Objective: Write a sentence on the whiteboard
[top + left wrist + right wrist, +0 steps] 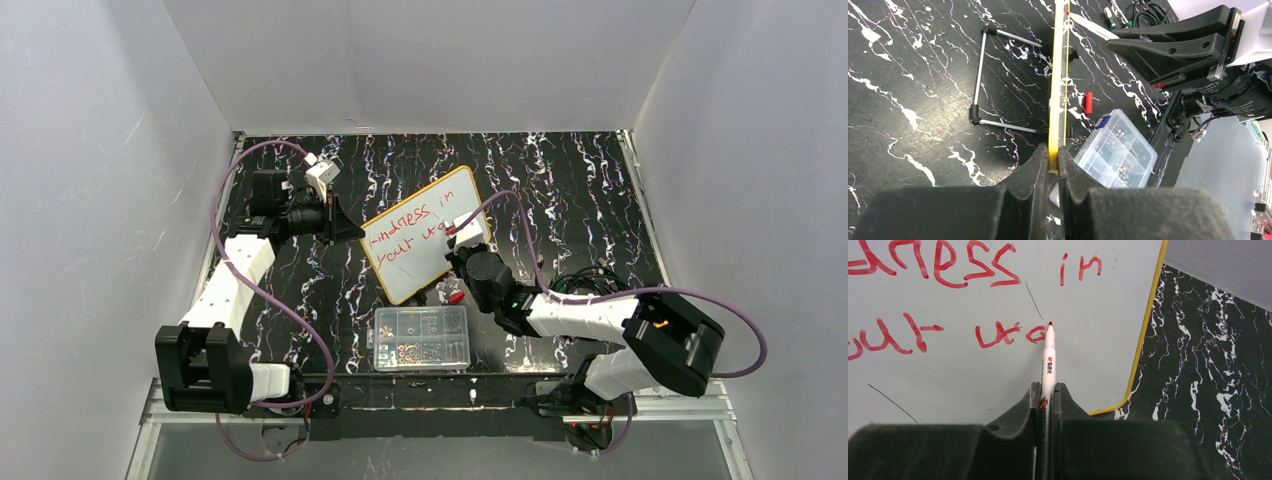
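Two grippers meet at one board. Nearest the arm bases, at lower centre of the top view, a clear compartment box (421, 338) lies on the black marbled table (560, 190), and a small red cap (456, 297) lies just beyond it. Past these, at frame centre, the whiteboard (420, 268) stands tilted on a wire stand (979, 75). From the lower right, the right gripper (1047, 390) has its fingers pressed together on a white-barrelled red marker (1049, 355). The marker's tip sits at the right end of the lower written line; whether it touches the surface cannot be told. The sentence (405, 222) runs in red across two lines, "kindness in" above "your", followed by what appears to be "wo", partly hidden by the barrel. At the board's left edge, the left gripper (1053, 155) pinches the yellow rim, which the left wrist view shows edge-on.
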Tool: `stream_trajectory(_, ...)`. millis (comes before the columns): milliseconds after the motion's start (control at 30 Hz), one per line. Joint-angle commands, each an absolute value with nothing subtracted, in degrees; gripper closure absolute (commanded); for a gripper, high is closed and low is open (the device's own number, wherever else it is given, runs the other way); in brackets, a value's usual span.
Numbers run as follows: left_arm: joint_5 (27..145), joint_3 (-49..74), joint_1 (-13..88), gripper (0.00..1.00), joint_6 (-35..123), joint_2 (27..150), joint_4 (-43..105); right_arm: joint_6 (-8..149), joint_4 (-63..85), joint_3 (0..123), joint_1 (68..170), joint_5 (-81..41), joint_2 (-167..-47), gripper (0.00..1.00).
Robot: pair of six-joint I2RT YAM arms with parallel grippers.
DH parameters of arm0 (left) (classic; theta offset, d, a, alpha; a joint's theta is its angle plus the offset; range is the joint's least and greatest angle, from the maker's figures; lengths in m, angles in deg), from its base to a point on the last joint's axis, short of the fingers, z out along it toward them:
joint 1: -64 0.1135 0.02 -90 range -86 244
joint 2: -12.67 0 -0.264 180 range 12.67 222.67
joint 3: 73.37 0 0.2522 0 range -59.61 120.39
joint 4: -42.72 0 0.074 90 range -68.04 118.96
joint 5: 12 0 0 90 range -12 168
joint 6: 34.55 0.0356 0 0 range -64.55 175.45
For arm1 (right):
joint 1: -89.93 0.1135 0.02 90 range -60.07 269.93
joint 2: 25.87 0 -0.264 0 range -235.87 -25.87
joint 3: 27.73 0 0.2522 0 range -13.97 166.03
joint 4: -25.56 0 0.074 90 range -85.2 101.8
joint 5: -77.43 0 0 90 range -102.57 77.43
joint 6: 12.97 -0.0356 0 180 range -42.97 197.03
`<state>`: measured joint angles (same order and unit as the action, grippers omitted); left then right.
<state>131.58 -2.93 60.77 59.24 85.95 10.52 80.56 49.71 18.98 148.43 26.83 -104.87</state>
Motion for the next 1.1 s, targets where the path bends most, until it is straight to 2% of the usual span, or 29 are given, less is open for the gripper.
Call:
stream_trajectory(0,134.3,-3.1,60.3,1.0,60.5,83.7,9.6,81.3,53.3,21.5,147.9,26.5,-105.7,0.99)
stream_trajectory(1067,133.9,-3.1,60.4,1.0,60.5,83.3,9.7,75.4,47.0,17.8,147.4,25.9,-103.4,0.99)
